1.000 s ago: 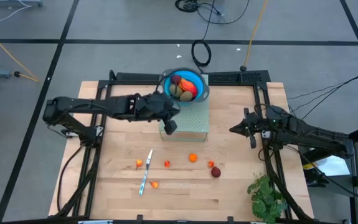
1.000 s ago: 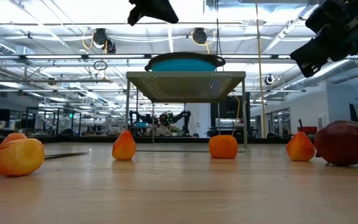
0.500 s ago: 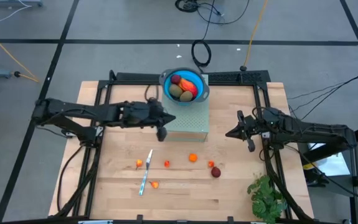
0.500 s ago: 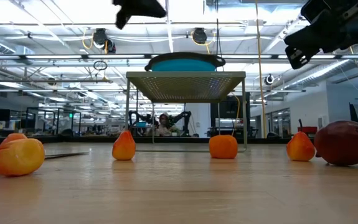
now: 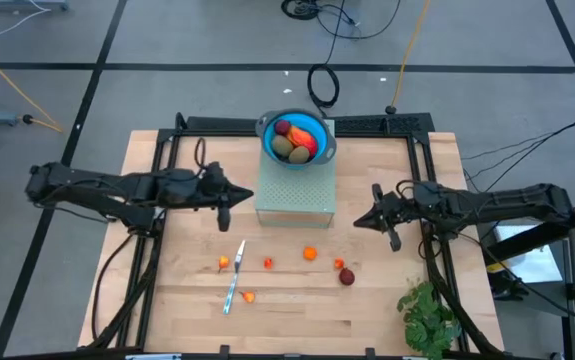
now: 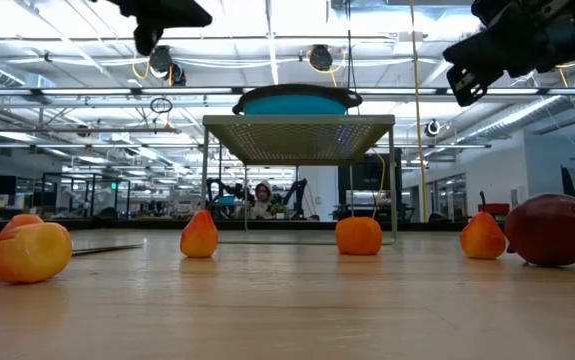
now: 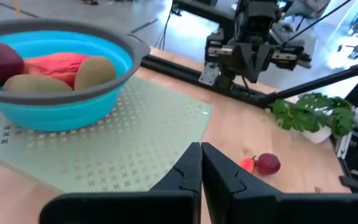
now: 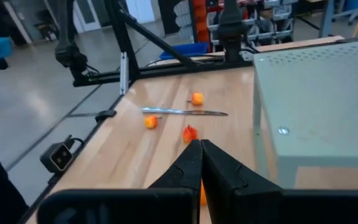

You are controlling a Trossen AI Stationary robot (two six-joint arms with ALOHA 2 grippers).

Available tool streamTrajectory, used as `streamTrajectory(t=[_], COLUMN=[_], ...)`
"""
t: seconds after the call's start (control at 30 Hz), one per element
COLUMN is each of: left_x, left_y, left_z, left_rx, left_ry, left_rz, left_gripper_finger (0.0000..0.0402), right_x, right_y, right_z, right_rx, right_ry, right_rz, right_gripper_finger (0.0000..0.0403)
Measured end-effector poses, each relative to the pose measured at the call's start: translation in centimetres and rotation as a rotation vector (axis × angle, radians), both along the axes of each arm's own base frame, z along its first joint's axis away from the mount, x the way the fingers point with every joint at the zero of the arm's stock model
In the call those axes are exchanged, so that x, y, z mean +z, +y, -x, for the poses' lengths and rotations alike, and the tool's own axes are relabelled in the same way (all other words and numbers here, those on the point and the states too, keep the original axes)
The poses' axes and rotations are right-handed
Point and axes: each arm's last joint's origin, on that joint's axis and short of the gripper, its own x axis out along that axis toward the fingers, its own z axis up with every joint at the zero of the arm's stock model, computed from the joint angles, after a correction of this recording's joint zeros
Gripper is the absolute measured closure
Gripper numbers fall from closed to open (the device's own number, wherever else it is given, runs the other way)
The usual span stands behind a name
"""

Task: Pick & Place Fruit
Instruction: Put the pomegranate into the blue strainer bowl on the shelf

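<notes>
A blue bowl [image 5: 297, 138] stands on a pale green perforated stand [image 5: 297, 197] at the far middle of the table. It holds fruit [image 7: 94, 70]: a maroon ball, olive ovals and a red-orange oblong. Several small orange and red pieces [image 5: 310, 253] and a maroon ball [image 5: 347, 277] lie loose on the wood near the front. My left gripper [image 5: 247, 194] hangs shut and empty left of the stand, pointing at it. My right gripper [image 5: 359, 221] hangs shut and empty right of the stand, above the table.
A slim silver knife [image 5: 233, 278] lies among the loose pieces at the near left. A green leafy plant [image 5: 429, 315] sits at the near right corner. Black frame rails [image 5: 152, 230] run along both sides of the table. Bare wood lies between stand and fruit.
My left gripper has drawn back from the stand's left side toward the table's left edge, sinking a little and levelling out, still shut. My right gripper has swung toward the stand and slightly toward the near edge, still shut. No fruit has moved.
</notes>
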Motion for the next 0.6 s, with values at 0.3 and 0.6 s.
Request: streamTrajectory(t=[0.3,0.6], left_x=[-1.4,-3.7], left_y=[0.2,0.3], left_z=[3.3,5.8], left_rx=[-0.005,-0.041], left_ry=[-0.073,-0.147], left_rz=[0.005,0.019], left_gripper_finger=[0.0395,0.0394], right_x=[1.9,4.0], right_y=[1.3,2.8], right_z=[-1.2,-2.3], right_rx=[0.0,0.047], right_ry=[0.051,0.19], right_rz=[0.023,0.055], right_gripper_finger=[0.0403,0.0403])
